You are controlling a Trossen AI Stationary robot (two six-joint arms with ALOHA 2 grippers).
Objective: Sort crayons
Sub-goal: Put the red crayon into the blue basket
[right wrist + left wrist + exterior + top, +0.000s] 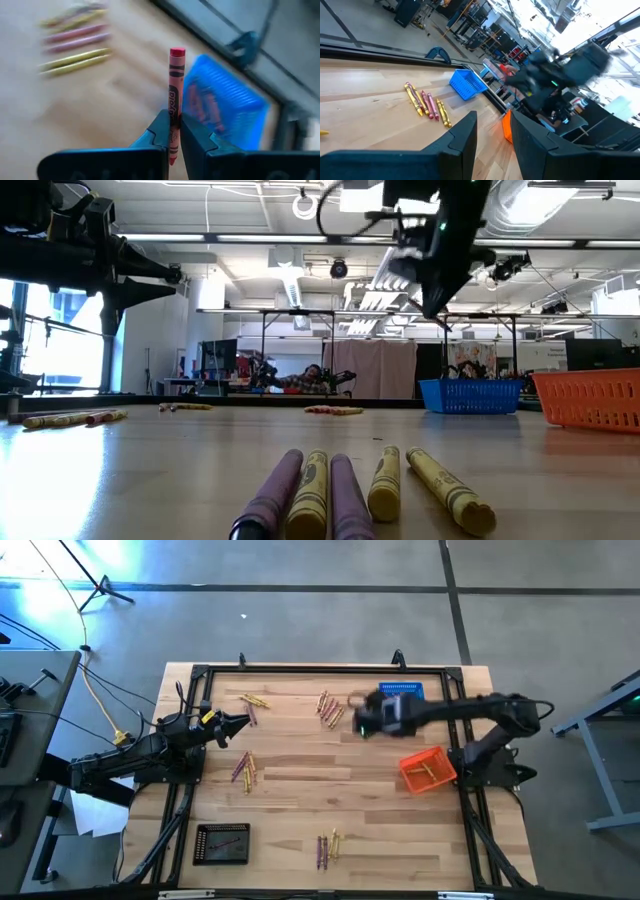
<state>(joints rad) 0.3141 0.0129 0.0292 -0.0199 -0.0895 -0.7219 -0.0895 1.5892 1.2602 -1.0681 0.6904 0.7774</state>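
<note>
My right gripper (pixel 173 120) hangs above the table between the blue basket (pixel 402 692) and a far-side group of crayons (pixel 330 708), shut on a red crayon (pixel 175 80). In the right wrist view the blue basket (pixel 225 105) and that crayon group (pixel 75 45) lie below it. My left gripper (pixel 492 137) waits open and level at the table's left side (pixel 235 723), holding nothing. More crayons lie flat in small groups on the wood: far left (pixel 253 702), left of centre (pixel 243 770) and near the front edge (pixel 328 848). My right gripper pinches the red crayon's front half between its two fingers. The crayon lies along the fingers, and its other end (pixel 177 52) sticks out well past the fingertips. It is lifted clear of the table, slanting down toward the far side.
An orange basket (pixel 428 770) with two crayons in it stands by the right arm's base. A black basket (pixel 221 843) sits at the near left. A dark frame (pixel 300 668) edges the table. Bare wood lies in the middle (pixel 320 780).
</note>
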